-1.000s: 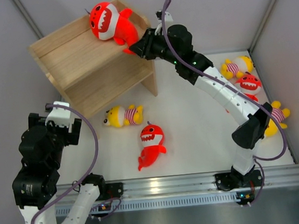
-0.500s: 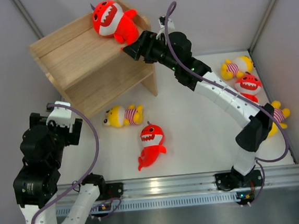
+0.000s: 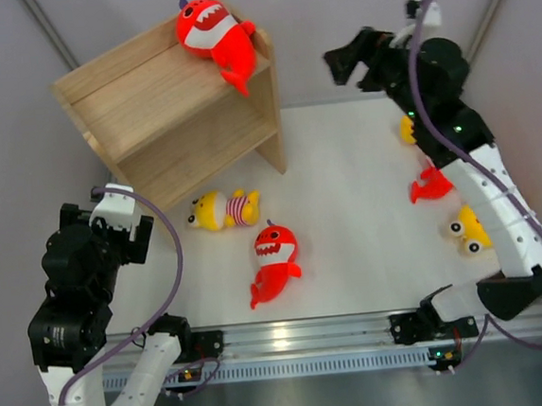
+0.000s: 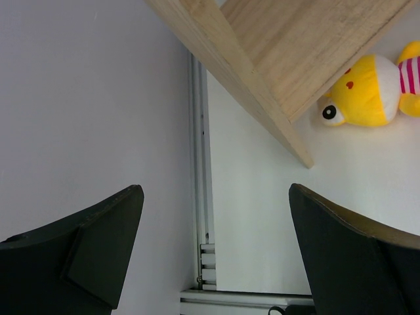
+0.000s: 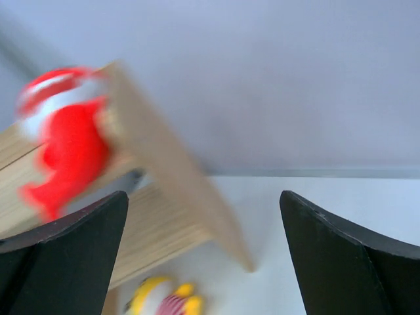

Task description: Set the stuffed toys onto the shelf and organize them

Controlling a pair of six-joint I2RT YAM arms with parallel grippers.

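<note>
One red shark (image 3: pixel 214 35) lies on top of the light-wood shelf (image 3: pixel 148 104), at its right end, with its tail over the edge. My right gripper (image 3: pixel 345 60) hangs open and empty in the air to the right of the shelf; its wrist view shows that shark (image 5: pixel 65 141) blurred. On the table lie a yellow doll (image 3: pixel 222 210) and another red shark (image 3: pixel 275 258). My left gripper (image 3: pixel 130 225) is open and empty near the shelf's front left corner (image 4: pixel 289 131), with the doll (image 4: pixel 367 92) beyond it.
My right arm partly hides more toys along the right side: a yellow one (image 3: pixel 406 130), a red shark's tail (image 3: pixel 429 185) and a yellow doll (image 3: pixel 469 229). Grey walls close in the left, back and right. A metal rail (image 3: pixel 358 328) runs along the near edge.
My right gripper opened, let go of the red shark on the shelf top and pulled back to the right. The shark stayed on the shelf. The left arm has barely moved.
</note>
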